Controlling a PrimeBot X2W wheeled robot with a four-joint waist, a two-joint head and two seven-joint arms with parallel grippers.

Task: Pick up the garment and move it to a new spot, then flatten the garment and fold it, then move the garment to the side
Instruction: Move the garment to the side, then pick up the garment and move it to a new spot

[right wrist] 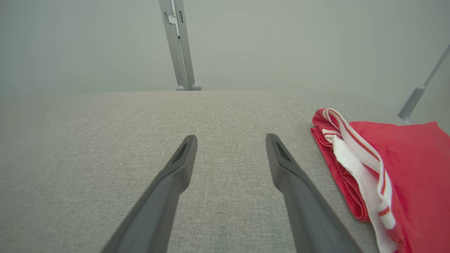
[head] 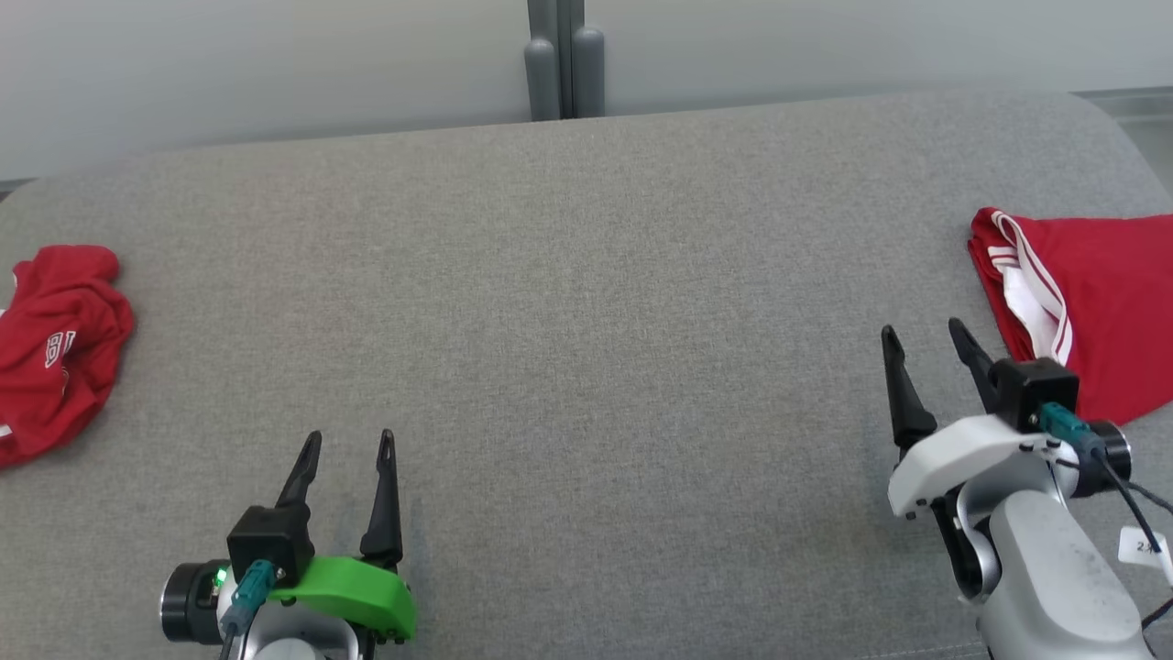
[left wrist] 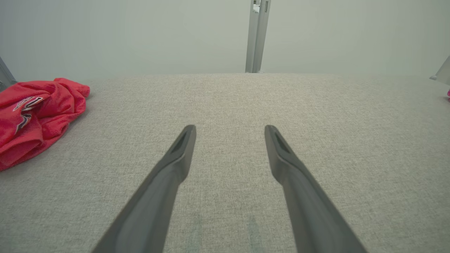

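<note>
A crumpled red garment [head: 60, 348] with white lettering lies at the far left edge of the grey padded surface [head: 586, 302]; the left wrist view shows this garment [left wrist: 38, 112] at its left side. A second red garment [head: 1100, 302] with white stripes lies folded at the far right, also visible as the striped garment [right wrist: 404, 175] in the right wrist view. My left gripper [head: 351, 435] [left wrist: 230, 128] hovers open and empty near the front, well right of the crumpled one. My right gripper [head: 921, 327] [right wrist: 231, 137] is open and empty just left of the folded one.
A grey post [head: 564, 64] stands behind the surface's far edge against a pale wall. The surface's rounded corners fall away at the far left and far right. Bare grey fabric stretches between the two grippers.
</note>
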